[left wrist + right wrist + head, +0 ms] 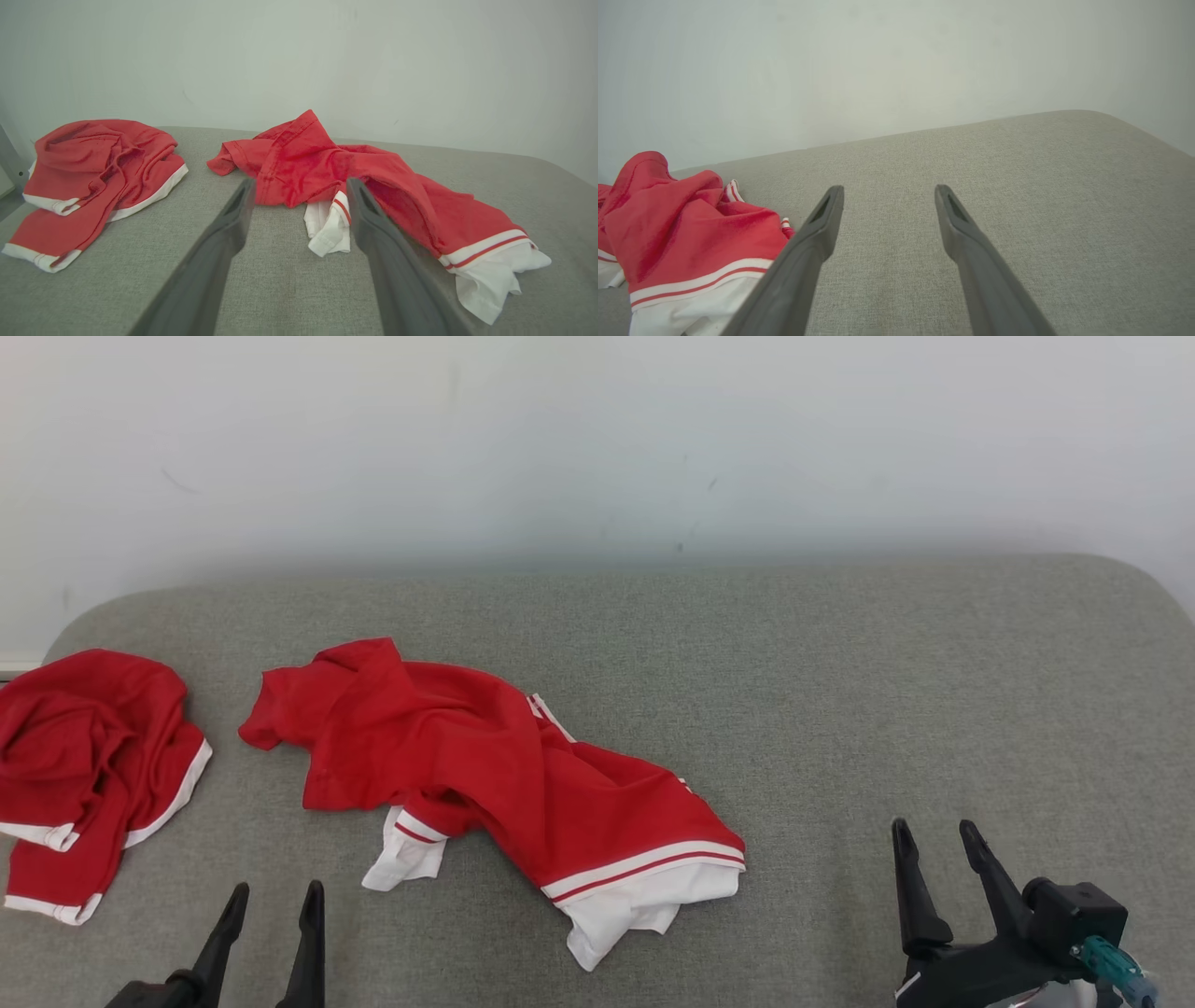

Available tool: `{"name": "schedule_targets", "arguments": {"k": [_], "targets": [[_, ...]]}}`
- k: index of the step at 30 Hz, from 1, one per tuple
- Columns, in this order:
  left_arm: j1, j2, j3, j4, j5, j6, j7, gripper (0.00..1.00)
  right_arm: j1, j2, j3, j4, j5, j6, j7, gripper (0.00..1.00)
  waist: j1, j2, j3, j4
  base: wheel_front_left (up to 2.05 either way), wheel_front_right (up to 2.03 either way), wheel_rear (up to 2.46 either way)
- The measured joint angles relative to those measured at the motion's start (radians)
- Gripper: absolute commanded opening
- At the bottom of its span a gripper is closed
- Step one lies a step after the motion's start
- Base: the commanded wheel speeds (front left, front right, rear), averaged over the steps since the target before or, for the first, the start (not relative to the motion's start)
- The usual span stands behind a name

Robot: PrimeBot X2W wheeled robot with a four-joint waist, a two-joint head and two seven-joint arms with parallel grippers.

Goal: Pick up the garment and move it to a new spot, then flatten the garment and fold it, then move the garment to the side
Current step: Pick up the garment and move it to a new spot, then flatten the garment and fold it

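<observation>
A crumpled red garment [495,775] with white and red-striped trim lies left of centre on the grey padded surface; it also shows as the garment [355,186] in the left wrist view and the garment [691,233] at the left of the right wrist view. My left gripper [275,893] stands open at the lower left, short of the garment, nothing between its fingers. The left gripper [299,184] points at the garment's near edge. At the lower right my right gripper [934,831] is open over bare fabric, well right of the garment; the right gripper [887,190] holds nothing.
A second crumpled red garment [89,775] with white trim lies at the far left edge; the second garment [98,177] also shows in the left wrist view. The grey surface [934,691] stretches free to the right. A pale wall [597,448] rises behind it.
</observation>
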Motion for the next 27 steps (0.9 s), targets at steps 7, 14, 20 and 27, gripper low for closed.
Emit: {"name": "schedule_targets", "arguments": {"k": [7,14,20,27], "targets": [[0.013,0.005,0.004,0.014,-0.002,0.000,0.011,1.00,0.003,-0.009,0.011,0.030,-0.001,0.000,0.009,1.00,0.0000,0.0000,-0.003,-0.002,0.00,0.00,0.00],[0.013,0.005,0.004,0.008,-0.002,0.001,0.011,1.00,0.003,-0.009,0.023,0.032,-0.002,0.000,0.017,1.00,0.0000,0.0000,-0.002,-0.002,0.00,0.00,0.00],[0.013,0.005,0.004,-0.002,-0.001,0.003,0.011,1.00,0.003,-0.009,0.029,0.035,-0.010,0.000,0.018,1.00,0.0000,0.0000,0.005,-0.003,0.00,0.00,0.00],[0.013,0.005,0.004,-0.009,-0.001,0.010,0.011,1.00,0.002,-0.009,0.035,0.035,-0.018,0.000,0.018,1.00,0.0000,0.0000,0.011,-0.006,0.00,0.00,0.00]]}}
